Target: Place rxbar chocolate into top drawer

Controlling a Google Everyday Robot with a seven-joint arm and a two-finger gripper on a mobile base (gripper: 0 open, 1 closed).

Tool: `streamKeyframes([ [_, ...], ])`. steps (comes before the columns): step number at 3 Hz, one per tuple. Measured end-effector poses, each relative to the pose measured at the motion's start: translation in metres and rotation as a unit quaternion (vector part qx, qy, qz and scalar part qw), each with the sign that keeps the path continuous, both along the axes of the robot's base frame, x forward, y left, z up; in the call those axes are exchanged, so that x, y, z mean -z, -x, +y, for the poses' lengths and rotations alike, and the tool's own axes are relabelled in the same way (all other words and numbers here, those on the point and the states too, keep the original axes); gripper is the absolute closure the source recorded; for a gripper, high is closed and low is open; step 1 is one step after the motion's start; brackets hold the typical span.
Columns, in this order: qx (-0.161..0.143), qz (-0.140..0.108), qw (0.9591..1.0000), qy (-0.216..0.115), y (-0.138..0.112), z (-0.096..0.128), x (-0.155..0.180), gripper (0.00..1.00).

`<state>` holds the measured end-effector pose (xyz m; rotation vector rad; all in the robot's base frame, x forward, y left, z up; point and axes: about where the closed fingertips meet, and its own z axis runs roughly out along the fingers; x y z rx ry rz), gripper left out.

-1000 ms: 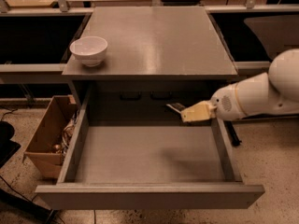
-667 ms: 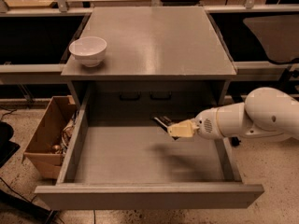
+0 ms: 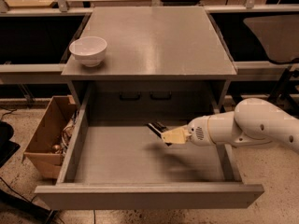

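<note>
The top drawer [image 3: 148, 196] is pulled wide open below the grey cabinet top [image 3: 154, 41]; its floor is bare. My gripper [image 3: 164, 133] reaches in from the right, over the drawer's back right part. It is opening around the rxbar chocolate [image 3: 155, 127], a small dark flat bar that sticks out to the left of the tan fingers [image 3: 174, 136]. The bar hangs a little above the drawer floor and casts a shadow on it.
A white bowl [image 3: 88, 50] stands on the cabinet top at the left. A grey panel with two dark handles [image 3: 145, 97] lies behind the drawer. An open cardboard box [image 3: 44, 139] with clutter stands on the floor to the left. Shelving flanks both sides.
My arm has moved left and lower, from beside the right wall to inside the drawer, carrying the dark bar with it. The bowl and the drawer have not moved.
</note>
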<state>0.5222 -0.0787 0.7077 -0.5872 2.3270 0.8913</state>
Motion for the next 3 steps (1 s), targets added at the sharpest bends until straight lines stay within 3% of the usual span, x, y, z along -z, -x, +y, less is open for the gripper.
streamKeyframes([
  [3, 0.0, 0.0, 1.0, 0.0, 0.0, 0.0001, 0.0, 0.04],
])
